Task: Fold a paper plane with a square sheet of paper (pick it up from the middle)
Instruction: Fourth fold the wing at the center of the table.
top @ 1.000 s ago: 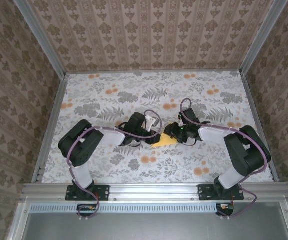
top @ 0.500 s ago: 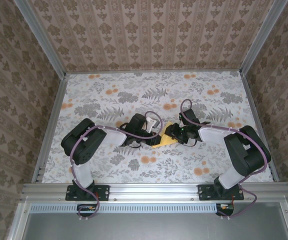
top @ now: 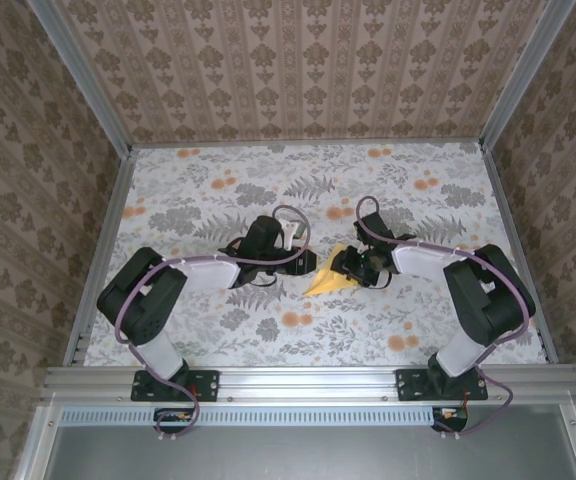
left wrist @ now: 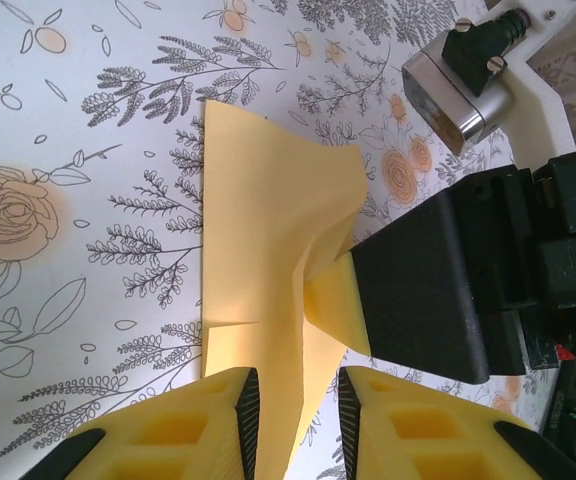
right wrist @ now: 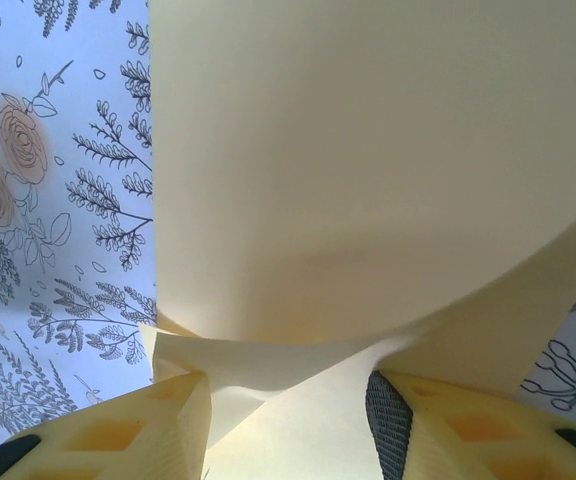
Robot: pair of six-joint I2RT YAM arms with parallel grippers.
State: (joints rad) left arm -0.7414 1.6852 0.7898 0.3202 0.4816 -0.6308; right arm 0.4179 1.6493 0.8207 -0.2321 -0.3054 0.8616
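From above, a partly folded pale-yellow sheet of paper (top: 328,283) lies mid-way across the flower-printed table (top: 218,190), between the left gripper (top: 305,263) and the right gripper (top: 352,267). The left wrist camera shows the left gripper's (left wrist: 293,388) yellow fingers (left wrist: 178,425) slightly parted, with the sheet's (left wrist: 258,220) edge loose between them. The right gripper (left wrist: 340,300) is part open at its raised far side. The right wrist camera shows the right gripper (right wrist: 288,400) part open around bunched paper, with the sheet (right wrist: 348,180) curving away ahead.
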